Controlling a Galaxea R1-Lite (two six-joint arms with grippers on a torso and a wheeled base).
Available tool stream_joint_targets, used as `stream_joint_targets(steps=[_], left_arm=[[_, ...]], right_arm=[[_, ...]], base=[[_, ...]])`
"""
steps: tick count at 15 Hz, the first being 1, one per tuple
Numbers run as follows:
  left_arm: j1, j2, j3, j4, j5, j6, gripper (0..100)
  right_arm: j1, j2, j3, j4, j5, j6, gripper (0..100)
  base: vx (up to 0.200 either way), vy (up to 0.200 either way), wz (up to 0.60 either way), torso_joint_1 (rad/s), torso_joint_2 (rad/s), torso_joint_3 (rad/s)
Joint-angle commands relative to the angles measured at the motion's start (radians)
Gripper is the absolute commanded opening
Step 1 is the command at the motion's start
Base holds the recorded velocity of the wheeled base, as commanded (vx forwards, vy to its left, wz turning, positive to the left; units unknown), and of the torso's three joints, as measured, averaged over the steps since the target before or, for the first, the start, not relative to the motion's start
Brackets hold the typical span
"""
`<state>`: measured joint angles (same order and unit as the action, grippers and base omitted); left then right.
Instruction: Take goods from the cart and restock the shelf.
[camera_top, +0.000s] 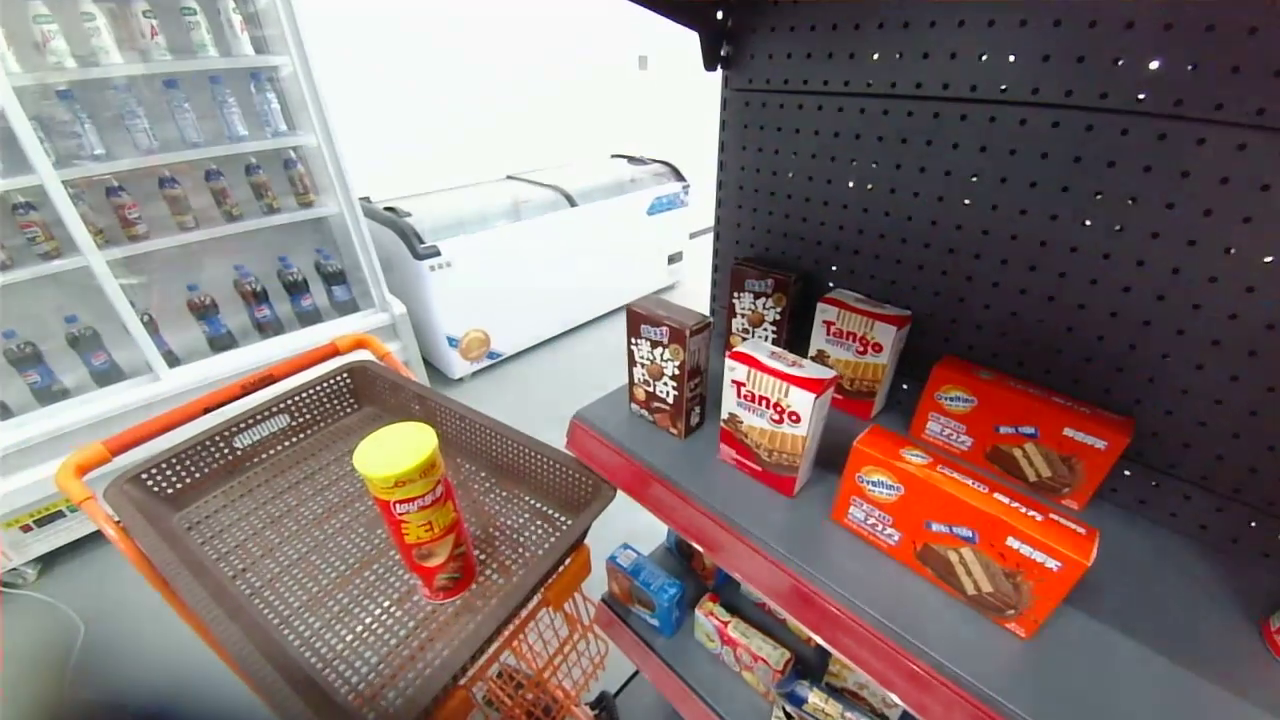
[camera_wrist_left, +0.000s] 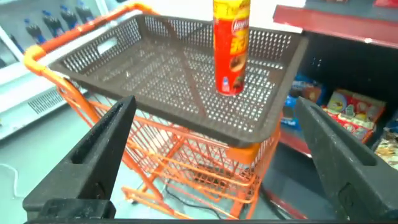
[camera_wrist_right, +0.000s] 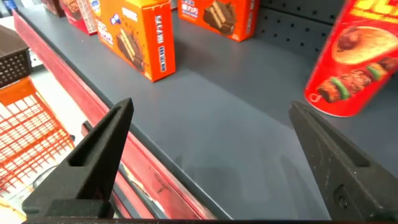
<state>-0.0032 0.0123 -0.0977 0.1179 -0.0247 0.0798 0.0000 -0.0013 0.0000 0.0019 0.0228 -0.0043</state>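
Left gripper (camera_wrist_left: 211, 121) gapes wide and empty, near a chip can (camera_wrist_left: 231, 46) standing upright in the cart basket (camera_wrist_left: 124, 68). Right gripper (camera_wrist_right: 211, 115), equally wide and empty, hovers over the shelf (camera_wrist_right: 217, 130), a second can (camera_wrist_right: 351, 59) close by.

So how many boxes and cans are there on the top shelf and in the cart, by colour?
Brown boxes: 2
White-and-red boxes: 2
Orange boxes: 2
Red cans: 2
Total: 8
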Motion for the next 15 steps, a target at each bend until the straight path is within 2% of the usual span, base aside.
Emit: stream_joint_targets(steps=[1,2,4,6,7,9,11,13,14,15], left_arm=[[-0.018,0.084,-0.171,0.132,-0.035,0.012,100],[-0.018,0.213,-0.257,0.149,-0.038,0.012,100],[-0.012,0.449,-0.37,0.146,-0.035,0.012,100],[-0.061,0.577,-0.395,0.095,-0.032,0.0,100],[-0.078,0.679,-0.399,0.054,-0.035,-0.077,100],[-0.07,0.799,-0.407,0.009,-0.041,-0.092,100],[-0.032,0.968,-0.392,-0.035,-0.123,-0.064,100],[0.006,1.104,-0.398,-0.115,-0.198,-0.012,100],[0.011,1.169,-0.395,-0.152,-0.224,0.012,100],[0.011,1.198,-0.392,-0.168,-0.224,0.025,100]], right_arm=[[0.002,0.001,0.0,0.0,0.0,0.0,100],[0.002,0.001,0.0,0.0,0.0,0.0,100],[0.002,0.001,0.0,0.0,0.0,0.0,100],[0.002,0.001,0.0,0.0,0.0,0.0,100],[0.002,0.001,0.0,0.0,0.0,0.0,100],[0.002,0.001,0.0,0.0,0.0,0.0,100],[0.002,0.001,0.0,0.0,0.0,0.0,100],[0.002,0.001,0.0,0.0,0.0,0.0,100],[0.002,0.001,0.0,0.0,0.0,0.0,100],[0.002,0.001,0.0,0.0,0.0,0.0,100]], base=[[0.0,0.0,0.0,0.0,0.0,0.0],[0.0,0.0,0.0,0.0,0.0,0.0],[0.0,0.0,0.0,0.0,0.0,0.0],[0.0,0.0,0.0,0.0,0.0,0.0],[0.0,0.0,0.0,0.0,0.0,0.0],[0.0,0.0,0.0,0.0,0.0,0.0],[0.0,0.0,0.0,0.0,0.0,0.0],[0.0,0.0,0.0,0.0,0.0,0.0],[0.0,0.0,0.0,0.0,0.0,0.0],[0.0,0.0,0.0,0.0,0.0,0.0]])
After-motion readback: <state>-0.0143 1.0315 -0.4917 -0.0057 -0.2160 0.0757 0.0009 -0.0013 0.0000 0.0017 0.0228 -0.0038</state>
